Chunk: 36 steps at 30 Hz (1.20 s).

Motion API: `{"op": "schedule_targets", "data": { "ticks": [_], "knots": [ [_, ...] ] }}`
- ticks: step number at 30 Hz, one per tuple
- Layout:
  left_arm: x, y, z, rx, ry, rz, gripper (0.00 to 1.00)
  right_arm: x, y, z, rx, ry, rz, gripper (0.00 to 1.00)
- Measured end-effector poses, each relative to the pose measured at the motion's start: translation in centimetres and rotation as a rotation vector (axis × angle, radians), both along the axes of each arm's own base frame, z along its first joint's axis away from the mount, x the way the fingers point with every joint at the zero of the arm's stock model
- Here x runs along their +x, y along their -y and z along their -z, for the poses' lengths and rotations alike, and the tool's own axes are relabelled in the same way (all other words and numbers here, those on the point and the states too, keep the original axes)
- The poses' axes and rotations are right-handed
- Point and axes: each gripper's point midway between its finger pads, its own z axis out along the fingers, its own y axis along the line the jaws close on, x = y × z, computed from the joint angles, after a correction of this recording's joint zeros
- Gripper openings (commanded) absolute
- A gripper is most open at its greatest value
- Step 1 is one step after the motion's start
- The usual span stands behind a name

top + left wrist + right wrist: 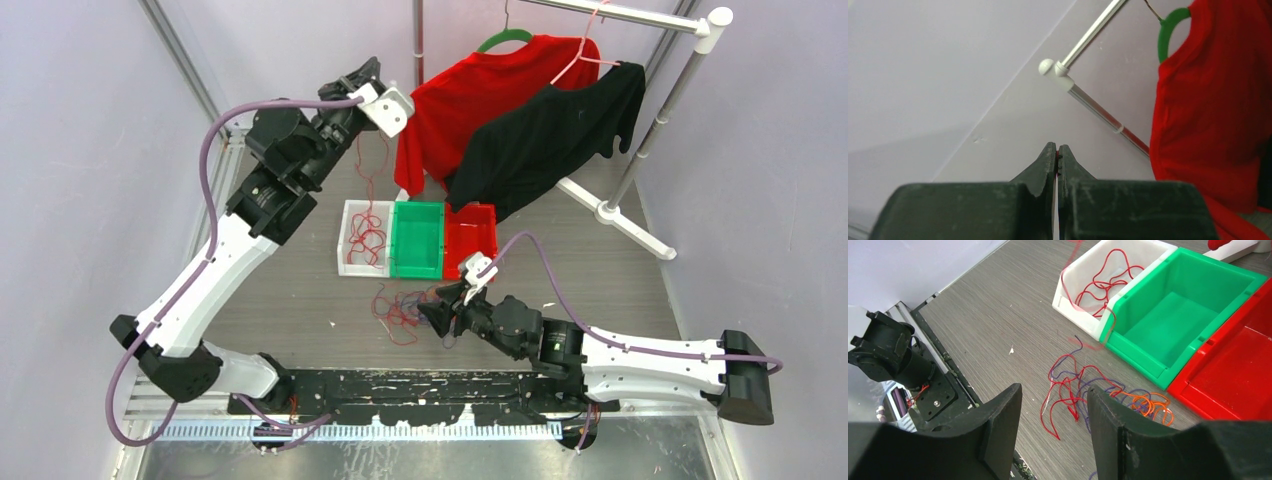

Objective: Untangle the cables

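The cables lie as a loose bundle (pixel 400 310) of thin red, purple and orange wires on the table in front of the bins; the bundle also shows in the right wrist view (pixel 1088 390). My right gripper (pixel 435 315) (pixel 1054 395) is open and empty, low over the bundle's near right side. My left gripper (pixel 366 70) (pixel 1057 148) is raised high at the back, shut on a red cable. That red cable (pixel 375 175) hangs down into the white bin (pixel 350 262), where more red cable (pixel 1103 280) lies coiled.
A green bin (pixel 418 268) (pixel 1168 315) and a red bin (pixel 487 213) (pixel 1238 375) stand to the right of the white bin (pixel 1068 297). A clothes rack (pixel 650 140) at the back right holds a red shirt (pixel 470 95) and a black shirt (pixel 560 135).
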Motion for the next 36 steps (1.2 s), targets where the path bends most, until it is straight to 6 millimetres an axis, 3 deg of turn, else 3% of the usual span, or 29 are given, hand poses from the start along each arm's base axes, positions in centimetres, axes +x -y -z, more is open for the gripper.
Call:
{"op": "schedule_targets", "data": {
  "ticks": [4,9,13,18,29,36],
  "knots": [
    [0.4,-0.1,-2.9,-0.046,0.045,-0.018,0.0,-0.1,0.1,0.3,-0.001,-0.008,0.001,0.56],
    [-0.6,-1.3,-8.0,-0.129,0.135,-0.03,0.0,-0.1,0.1,0.3,0.001,-0.01,0.002,0.55],
    [-1.4,-1.9,-9.2,-0.151,0.166,-0.032,0.0,-0.1,0.1,0.4,0.003,-0.012,0.002,0.55],
    [-0.6,-1.3,-7.1,-0.115,0.133,-0.035,0.0,-0.1,0.2,0.4,0.005,-0.014,0.002,0.55],
    [2.7,0.5,2.7,0.046,-0.034,-0.057,0.0,-0.2,1.1,-0.3,0.04,-0.008,0.015,0.54],
    [3.8,-0.8,3.8,0.069,-0.055,-0.095,0.0,-0.2,1.3,0.0,0.034,-0.016,0.019,0.53]
  ]
}}
